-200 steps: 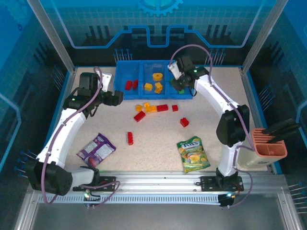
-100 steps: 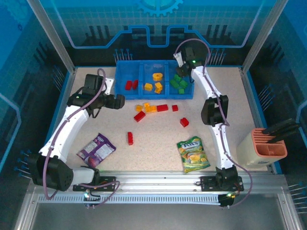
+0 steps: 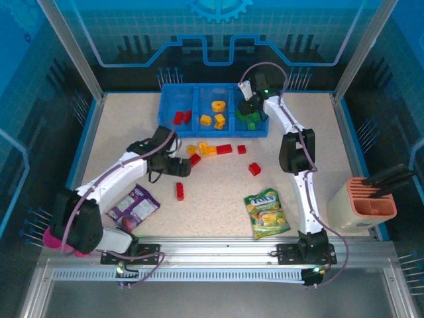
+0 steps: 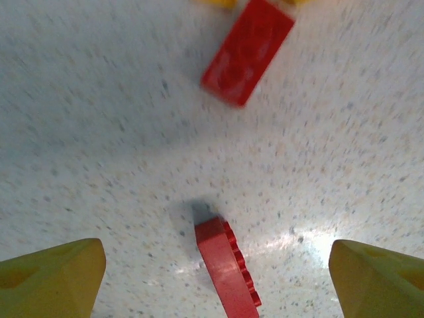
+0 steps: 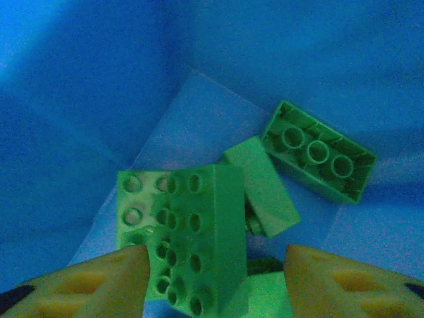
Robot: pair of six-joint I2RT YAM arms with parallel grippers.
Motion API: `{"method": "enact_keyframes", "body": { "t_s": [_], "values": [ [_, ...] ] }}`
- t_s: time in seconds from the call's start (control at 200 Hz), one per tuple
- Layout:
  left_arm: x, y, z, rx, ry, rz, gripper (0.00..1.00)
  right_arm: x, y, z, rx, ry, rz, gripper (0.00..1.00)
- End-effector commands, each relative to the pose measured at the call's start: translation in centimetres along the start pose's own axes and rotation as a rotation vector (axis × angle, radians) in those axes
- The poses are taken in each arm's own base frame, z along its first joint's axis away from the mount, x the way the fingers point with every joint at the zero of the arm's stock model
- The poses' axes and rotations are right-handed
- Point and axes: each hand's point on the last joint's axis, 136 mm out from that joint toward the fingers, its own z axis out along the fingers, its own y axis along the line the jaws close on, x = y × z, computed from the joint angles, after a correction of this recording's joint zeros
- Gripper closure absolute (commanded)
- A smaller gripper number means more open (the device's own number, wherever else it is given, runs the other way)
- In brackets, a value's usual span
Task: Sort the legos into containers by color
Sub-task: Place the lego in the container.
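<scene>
Over at the blue tray (image 3: pixel 169 99), the right gripper (image 5: pixel 215 257) hung inside the right-hand compartment with its fingers parted. A green brick (image 5: pixel 189 232) sat between them with a clear gap on its right side, so nothing was clamped, and 2 more green bricks (image 5: pixel 318 152) lay just behind it on the tray floor. Above the table (image 3: pixel 298 132), the left gripper (image 4: pixel 215 265) was moving down, fingers spread wide and empty. 1 red brick (image 4: pixel 228 278) stood on edge between them, touching neither, and another lay flat farther ahead. From above, red bricks (image 3: pixel 179 118) lay in the left compartment and yellow ones (image 3: pixel 215 114) in the middle. A cluster of yellow-orange bricks (image 3: pixel 202 149) and loose reds (image 3: pixel 254 169) lay on the table in front of the tray.
</scene>
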Motion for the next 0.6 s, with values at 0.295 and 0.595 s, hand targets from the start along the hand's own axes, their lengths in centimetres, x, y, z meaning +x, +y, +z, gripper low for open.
{"method": "enact_keyframes", "body": {
  "t_s": [0.295,0.595],
  "values": [
    [4.3,-2.1,4.7,-0.049,0.15,-0.068,0.21,-7.2,0.5,-9.4,0.005,-0.233,-0.059,0.42],
    [6.5,-1.1,5.8,-0.109,0.201,-0.08,0.34,-7.6,0.6,-12.3,0.024,-0.257,-0.075,0.42]
  ]
}}
